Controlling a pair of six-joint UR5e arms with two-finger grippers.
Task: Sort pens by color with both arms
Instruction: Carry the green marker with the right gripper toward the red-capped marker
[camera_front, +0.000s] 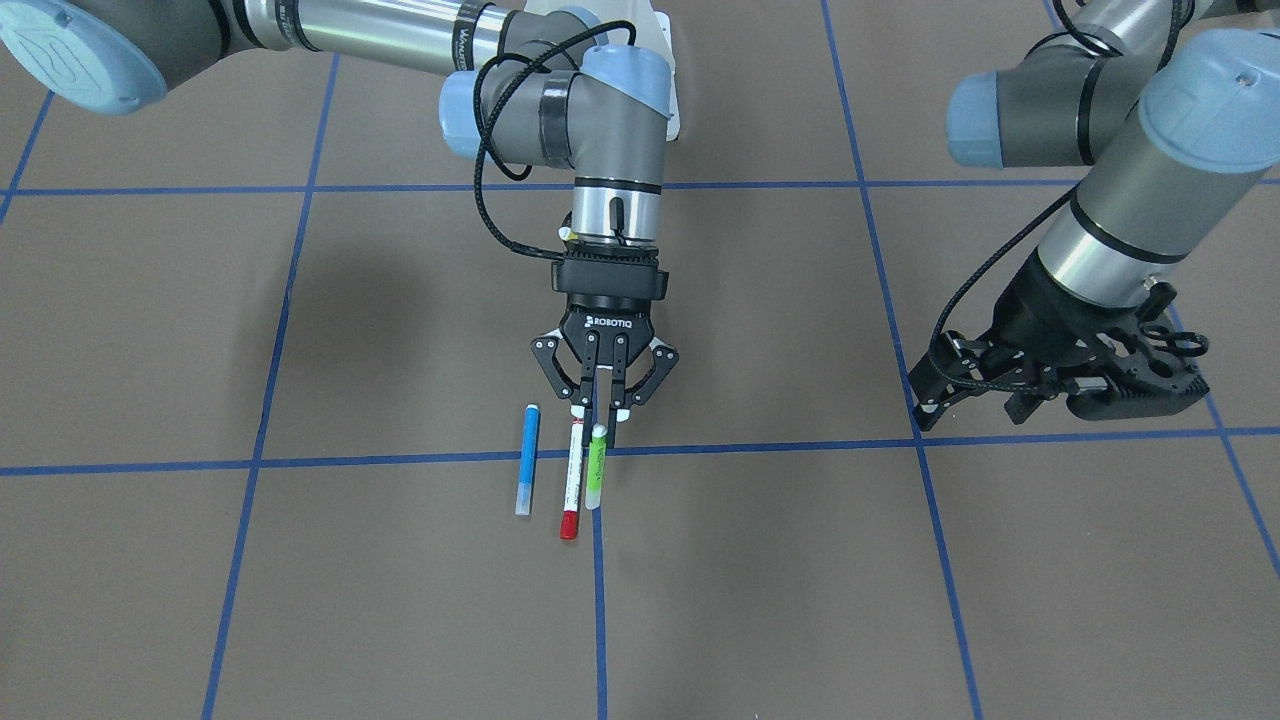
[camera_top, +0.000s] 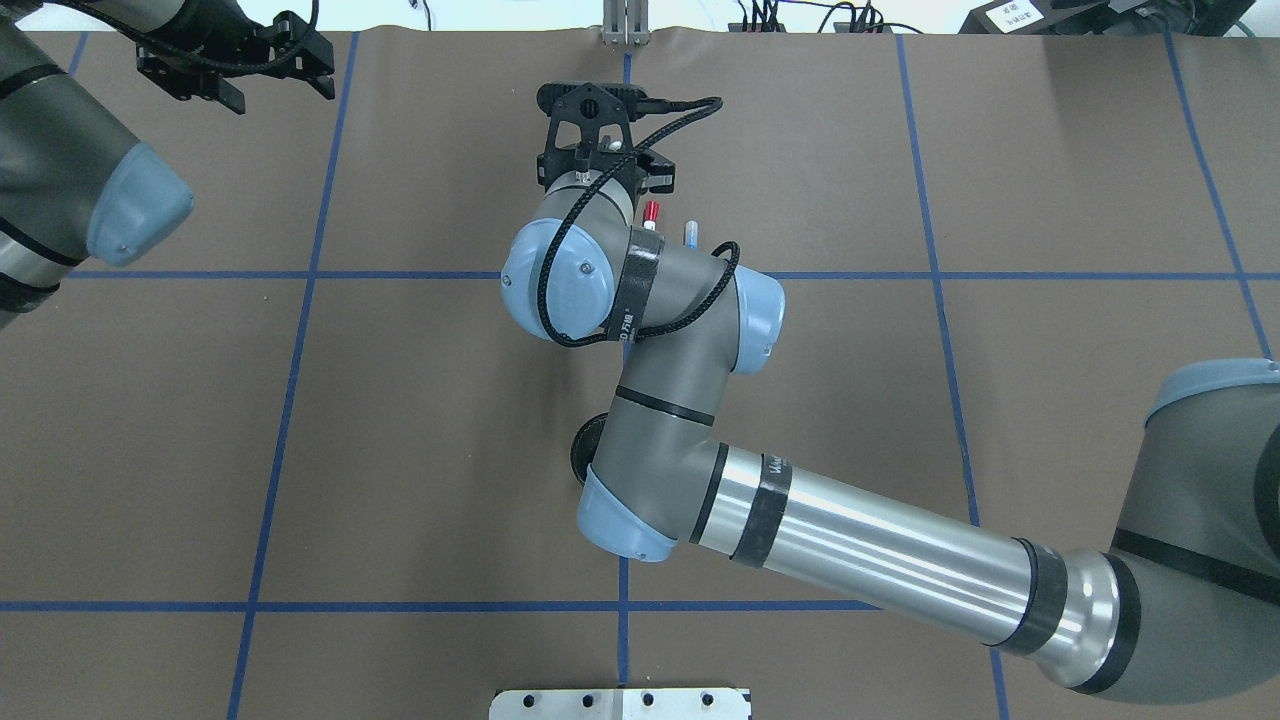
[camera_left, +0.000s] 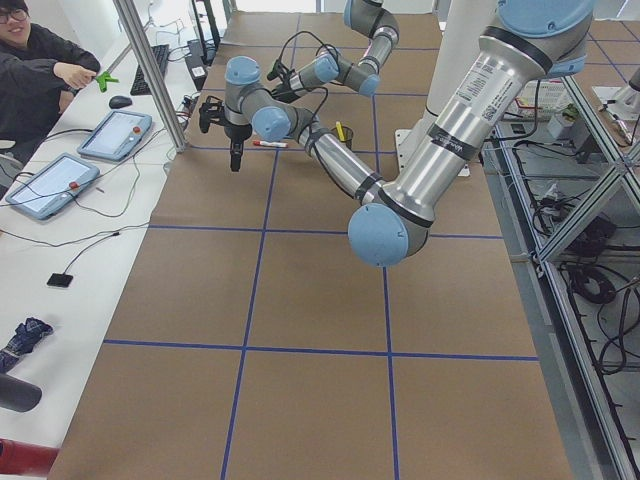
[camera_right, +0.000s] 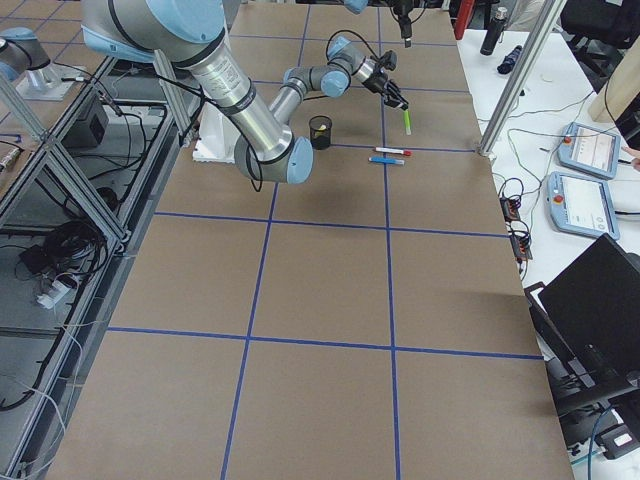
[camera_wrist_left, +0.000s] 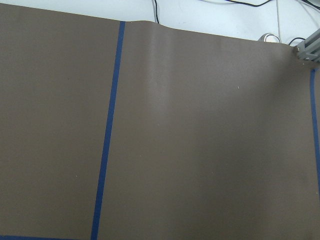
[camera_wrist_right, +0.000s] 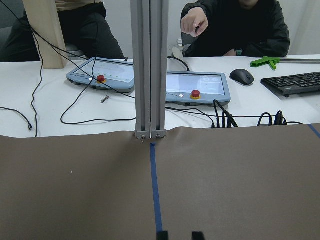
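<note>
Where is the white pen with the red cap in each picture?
Front-facing: red-capped pen centre, between blue pen and the lime green pen in the right gripper.
Overhead: only its cap shows, beyond the right arm.
Exterior left: far end, by the gripper.
Exterior right: far end, beside the blue pen.
Left wrist: not in it.
Right wrist: not in it.
Landmark: the blue pen alongside.

The right gripper holds the lime green pen upright, just beside the red-capped pen. The blue pen lies slightly apart, with open table on the near side.
</note>
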